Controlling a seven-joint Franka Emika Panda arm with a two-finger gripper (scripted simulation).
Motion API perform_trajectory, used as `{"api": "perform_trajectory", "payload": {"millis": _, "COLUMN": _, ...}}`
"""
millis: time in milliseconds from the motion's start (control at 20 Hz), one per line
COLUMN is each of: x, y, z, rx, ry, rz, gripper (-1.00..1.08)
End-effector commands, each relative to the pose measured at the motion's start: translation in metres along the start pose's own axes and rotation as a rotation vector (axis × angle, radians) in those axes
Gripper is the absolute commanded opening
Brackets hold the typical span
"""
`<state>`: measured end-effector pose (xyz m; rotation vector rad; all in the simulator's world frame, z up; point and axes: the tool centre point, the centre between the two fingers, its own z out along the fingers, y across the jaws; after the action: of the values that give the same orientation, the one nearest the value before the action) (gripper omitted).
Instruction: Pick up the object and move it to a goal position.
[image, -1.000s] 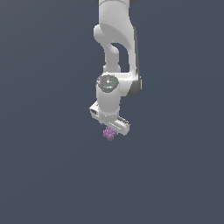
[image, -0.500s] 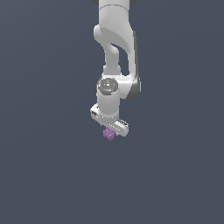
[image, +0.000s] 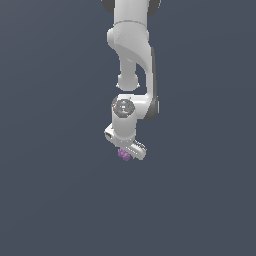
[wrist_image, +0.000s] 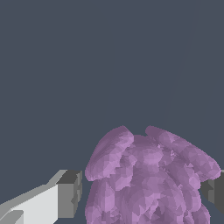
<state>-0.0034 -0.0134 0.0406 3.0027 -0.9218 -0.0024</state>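
We see the arm (image: 131, 55) reaching down from the top of the exterior view, near its middle. The gripper (image: 125, 148) sits at the arm's lower end. The object (image: 123, 155) lies directly under the gripper, toward the exterior view's left of it. In the wrist view the object (wrist_image: 148, 177) lies between the two fingertips (wrist_image: 69, 194); contact seems likely, though we cannot confirm it.
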Motion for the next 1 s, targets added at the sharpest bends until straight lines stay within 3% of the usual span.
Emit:
{"api": "perform_trajectory", "payload": {"millis": 0, "x": 0.001, "y": -0.001, "z": 0.001, "rx": 0.001, "ry": 0.001, "rz": 0.0, "gripper": -1.0}}
{"api": "perform_trajectory", "payload": {"millis": 600, "x": 0.001, "y": -0.001, "z": -0.001, "rx": 0.002, "ry": 0.002, "rz": -0.001, "gripper": -1.0}}
{"api": "perform_trajectory", "payload": {"millis": 950, "x": 0.018, "y": 0.006, "z": -0.019, "rx": 0.002, "ry": 0.002, "rz": -0.001, "gripper": -1.0}}
